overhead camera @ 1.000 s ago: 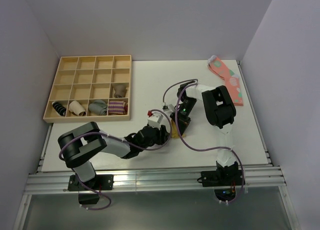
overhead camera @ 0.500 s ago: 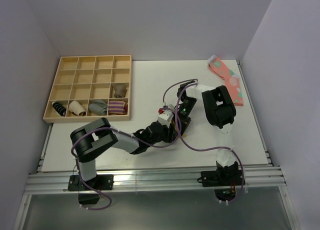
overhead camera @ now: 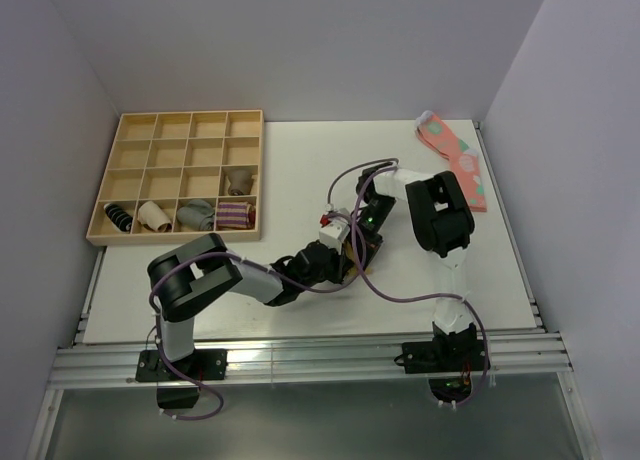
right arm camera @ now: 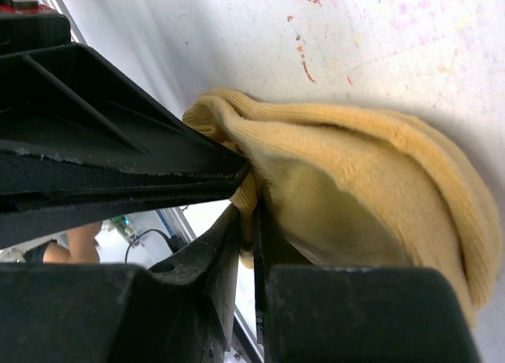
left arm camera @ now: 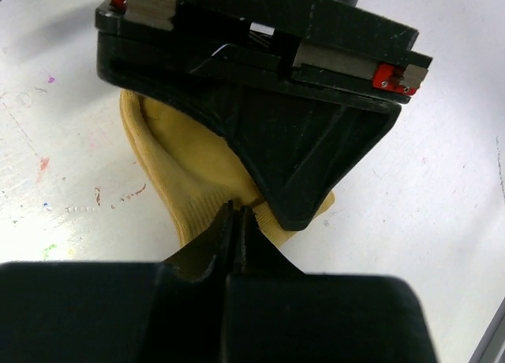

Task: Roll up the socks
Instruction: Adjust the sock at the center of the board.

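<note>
The mustard-yellow socks (left arm camera: 177,170) lie bunched on the white table, in the middle of the top view, almost hidden there under both grippers. My left gripper (left arm camera: 237,211) is shut, its tips pinching the socks' ribbed near edge. From the opposite side my right gripper (right arm camera: 254,213) is shut on a fold of the socks (right arm camera: 371,181), with fabric showing between its fingers. The two grippers meet nose to nose: the left gripper (overhead camera: 338,262) is just below and left of the right gripper (overhead camera: 362,242).
A wooden compartment tray (overhead camera: 175,140) stands at the back left with rolled socks (overhead camera: 195,215) in its front row. Pink spotted socks (overhead camera: 455,160) lie at the far right edge. A purple cable (overhead camera: 400,290) loops over the table between the arms.
My left arm has reached further right to the socks, and its gripper has gone from open to shut on their edge. The right arm has held still.
</note>
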